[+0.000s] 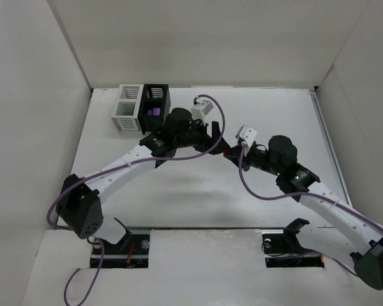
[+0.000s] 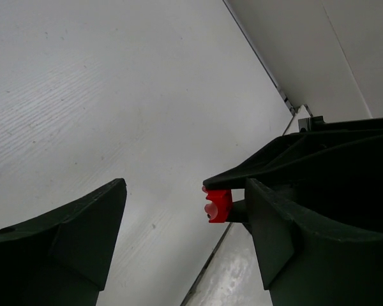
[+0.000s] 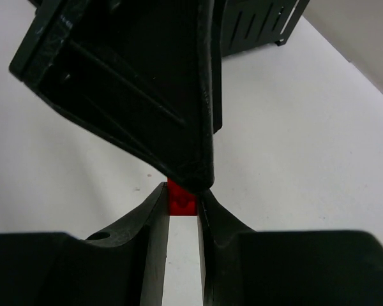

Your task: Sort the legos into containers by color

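Fingertips of the right gripper are clamped on a red lego, up above the table. The left gripper straddles it with jaws apart, the brick nearer its three o'clock finger. At ten o'clock from this meeting sit the white container and the black container, with a purple lego inside the black one.

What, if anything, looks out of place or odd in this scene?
Only the red lego: it sits in neither the white container nor the black container, but is pinched in the right end effector, with the left end effector open around it. Nothing looks spilled or damaged.
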Robot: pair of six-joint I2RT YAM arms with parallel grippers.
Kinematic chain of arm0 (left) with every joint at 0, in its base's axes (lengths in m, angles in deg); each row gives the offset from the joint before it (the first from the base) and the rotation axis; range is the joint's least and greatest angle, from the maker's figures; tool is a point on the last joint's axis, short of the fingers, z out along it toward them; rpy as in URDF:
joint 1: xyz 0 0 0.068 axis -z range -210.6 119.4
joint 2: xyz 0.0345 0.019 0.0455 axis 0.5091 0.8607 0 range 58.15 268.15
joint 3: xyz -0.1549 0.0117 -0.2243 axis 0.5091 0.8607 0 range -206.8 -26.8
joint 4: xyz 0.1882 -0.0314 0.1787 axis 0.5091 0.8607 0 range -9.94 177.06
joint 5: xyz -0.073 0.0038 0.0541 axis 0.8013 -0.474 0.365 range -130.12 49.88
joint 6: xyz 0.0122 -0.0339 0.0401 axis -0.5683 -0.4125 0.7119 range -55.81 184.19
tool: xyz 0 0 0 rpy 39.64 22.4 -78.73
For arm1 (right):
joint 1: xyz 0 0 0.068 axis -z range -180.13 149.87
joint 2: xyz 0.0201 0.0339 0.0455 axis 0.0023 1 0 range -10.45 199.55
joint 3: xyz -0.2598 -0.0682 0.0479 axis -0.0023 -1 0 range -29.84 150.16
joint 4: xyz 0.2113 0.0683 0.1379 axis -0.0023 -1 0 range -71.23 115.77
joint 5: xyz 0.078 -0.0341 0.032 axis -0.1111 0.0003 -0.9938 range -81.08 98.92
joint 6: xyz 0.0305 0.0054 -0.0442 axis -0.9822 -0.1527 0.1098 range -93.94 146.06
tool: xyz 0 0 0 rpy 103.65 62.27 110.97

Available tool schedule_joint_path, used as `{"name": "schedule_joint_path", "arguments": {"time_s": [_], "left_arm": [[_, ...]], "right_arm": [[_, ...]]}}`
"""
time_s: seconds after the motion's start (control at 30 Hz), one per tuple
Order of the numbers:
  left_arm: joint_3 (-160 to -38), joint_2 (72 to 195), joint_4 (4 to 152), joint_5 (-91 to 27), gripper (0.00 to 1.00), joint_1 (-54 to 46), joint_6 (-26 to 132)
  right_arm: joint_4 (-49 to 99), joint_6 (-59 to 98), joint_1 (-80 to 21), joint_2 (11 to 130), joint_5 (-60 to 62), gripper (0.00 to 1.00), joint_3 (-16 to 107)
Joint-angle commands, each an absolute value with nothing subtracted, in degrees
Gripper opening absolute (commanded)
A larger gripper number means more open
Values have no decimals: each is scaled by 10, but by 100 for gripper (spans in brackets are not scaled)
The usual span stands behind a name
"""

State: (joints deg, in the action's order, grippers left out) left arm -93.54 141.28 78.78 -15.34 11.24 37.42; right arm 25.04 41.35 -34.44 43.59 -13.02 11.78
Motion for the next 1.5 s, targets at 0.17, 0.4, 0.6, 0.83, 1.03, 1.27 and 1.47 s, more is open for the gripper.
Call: {"name": "schedule_joint_path", "arguments": {"time_s": [0.17, 0.4, 0.6, 0.83, 1.03, 1.27, 1.47], "left_arm": [[-933, 1408, 776, -124, 43, 122, 384], [-928, 1408, 781, -106, 22, 122, 397], [-928, 1408, 776, -91, 0, 122, 397], [-966, 1402, 800, -159, 0, 115, 397], [-1011, 1402, 827, -218, 0, 28, 404], [-1084, 1434, 872, -348, 0, -133, 441], [-1183, 1524, 879, -424, 0, -250, 482]], "right_arm": [[311, 415, -353, 422, -100, 17, 133], [311, 415, -353, 422, -81, 17, 138], [325, 403, -358, 433, -52, 18, 138], [331, 385, -358, 433, -45, 85, 149], [325, 380, -358, 422, -33, 100, 149], [295, 365, -342, 422, 35, 100, 149], [282, 346, -288, 468, 51, 100, 186]]}}
